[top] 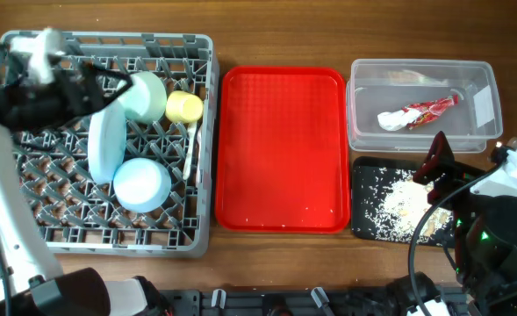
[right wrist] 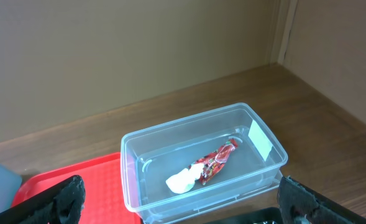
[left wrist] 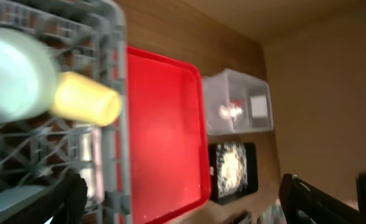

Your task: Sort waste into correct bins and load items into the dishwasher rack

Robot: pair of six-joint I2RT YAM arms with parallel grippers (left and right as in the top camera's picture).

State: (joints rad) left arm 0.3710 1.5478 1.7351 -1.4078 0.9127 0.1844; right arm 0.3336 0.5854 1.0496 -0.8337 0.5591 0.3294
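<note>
The grey dishwasher rack [top: 201, 132] at the left holds the pale blue plate [top: 105, 145] on edge, the mint-green bowl [top: 147, 96], the pale blue-white bowl [top: 141, 184] and the yellow cup [top: 184, 107]. A white utensil [top: 190, 140] stands by the rack's right wall. The clear tub [top: 368, 96] holds the snack wrapper [top: 429, 110] and napkin [top: 391, 120]. The black tray [top: 361, 197] holds rice crumbs [top: 398, 206]. My left gripper [top: 109, 83] is open and empty over the rack's back left. My right gripper [top: 438, 167] is open and empty above the black tray.
The flat red serving tray [top: 282, 149] lies between the rack and the two bins, with nothing on it but a few specks. Bare wooden table runs along the back edge and right of the tub.
</note>
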